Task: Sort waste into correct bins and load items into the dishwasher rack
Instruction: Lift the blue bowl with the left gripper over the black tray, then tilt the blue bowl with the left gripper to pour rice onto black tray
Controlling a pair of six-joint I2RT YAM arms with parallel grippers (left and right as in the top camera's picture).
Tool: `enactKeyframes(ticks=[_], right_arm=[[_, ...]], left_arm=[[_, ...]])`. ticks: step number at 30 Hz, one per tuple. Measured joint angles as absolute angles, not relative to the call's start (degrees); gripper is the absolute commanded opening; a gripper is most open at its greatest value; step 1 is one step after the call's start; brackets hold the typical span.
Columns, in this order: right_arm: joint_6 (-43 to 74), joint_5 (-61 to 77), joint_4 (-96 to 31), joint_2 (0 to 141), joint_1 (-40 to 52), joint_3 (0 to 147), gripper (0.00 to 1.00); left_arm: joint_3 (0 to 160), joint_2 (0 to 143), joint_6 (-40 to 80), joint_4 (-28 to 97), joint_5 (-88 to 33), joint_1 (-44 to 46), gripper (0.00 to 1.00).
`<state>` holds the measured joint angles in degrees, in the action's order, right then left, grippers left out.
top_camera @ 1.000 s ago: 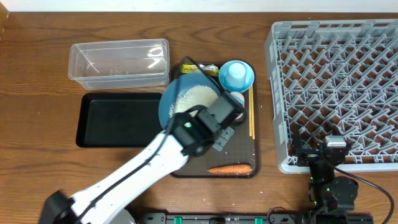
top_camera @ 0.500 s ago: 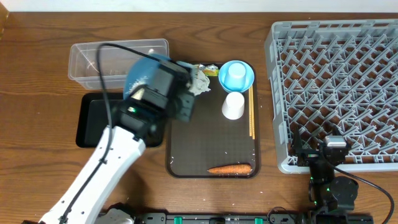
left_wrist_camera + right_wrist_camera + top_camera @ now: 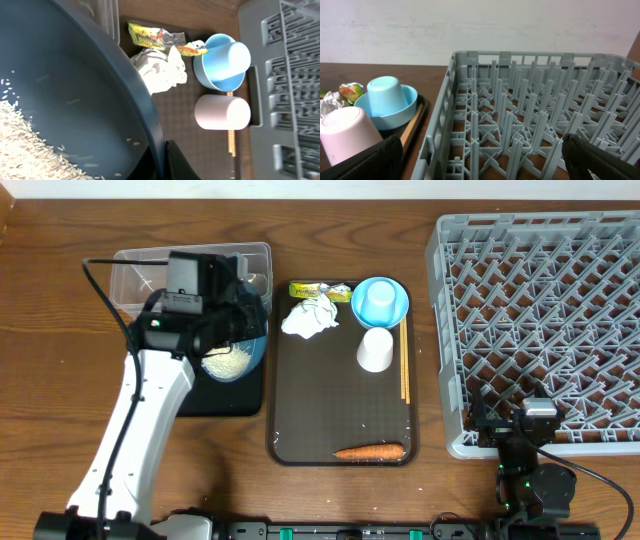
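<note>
Your left gripper (image 3: 161, 159) is clamped on the rim of the large blue bowl (image 3: 75, 90). The bowl hangs over the far right corner of the shallow black rectangular tray (image 3: 230, 398), just beside the clear plastic rectangular tub (image 3: 135, 280). White rice grains (image 3: 228, 362) lie pooled inside the bowl. On the brown serving tray (image 3: 340, 410) the orange carrot (image 3: 370, 451) lies crosswise along the near edge. The thin wooden chopsticks (image 3: 404, 370) run near-to-far along the right edge, just beside the white cup (image 3: 375, 350). Your right gripper (image 3: 482, 162) is spread wide at the near edge of the grey plastic lattice rack (image 3: 540, 300).
</note>
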<state>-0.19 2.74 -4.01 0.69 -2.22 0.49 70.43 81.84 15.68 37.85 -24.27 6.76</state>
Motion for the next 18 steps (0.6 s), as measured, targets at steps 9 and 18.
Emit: enactKeyframes(ticks=[9,18], right_arm=[[-0.2,2.7,-4.0,0.7,-2.2,0.5,0.99],[-0.2,2.7,-4.0,0.7,-2.2,0.5,0.99]], left_arm=[[70.4,82.3,22.7,37.2,-36.1,-1.4,0.06],[70.4,82.3,25.5,37.1,-48.4,-12.4,0.06]])
